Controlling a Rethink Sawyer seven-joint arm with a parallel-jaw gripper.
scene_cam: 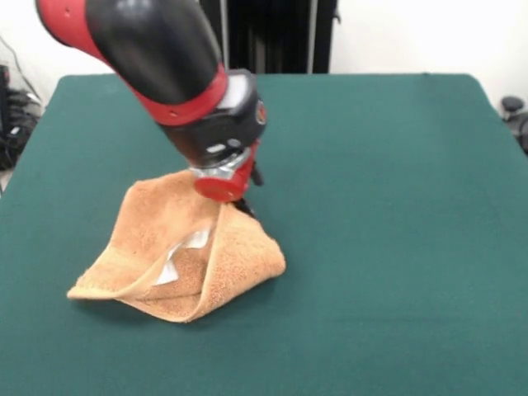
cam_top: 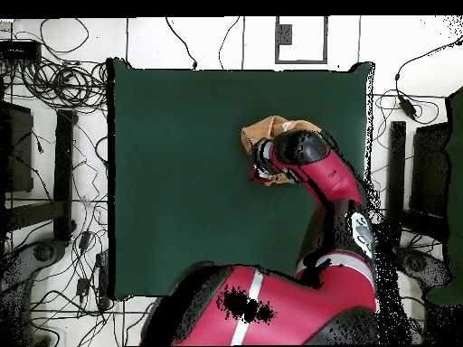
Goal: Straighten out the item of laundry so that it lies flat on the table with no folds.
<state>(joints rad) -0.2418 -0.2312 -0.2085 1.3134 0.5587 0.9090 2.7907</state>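
Observation:
The orange-tan towel point(scene_cam: 157, 227) lies crumpled on the green table point(scene_cam: 396, 206), left of centre in the front view. It is folded over itself and rises like a tent to a peak under the arm's red wrist. A white tag point(scene_cam: 177, 260) shows in the fold. My gripper point(scene_cam: 239, 205) sits at that peak, and the cloth hangs from it, so it is shut on the towel. Its tips are mostly hidden by the wrist and the cloth. In the overhead view the towel point(cam_top: 264, 128) peeks out beside the arm's head, which covers the gripper point(cam_top: 265, 163).
The red and black arm point(scene_cam: 157, 49) leans in from the top left over the towel. Cables and black stands point(cam_top: 63, 163) lie on the floor around the table point(cam_top: 181, 181). The table's edges are far from the towel on all sides.

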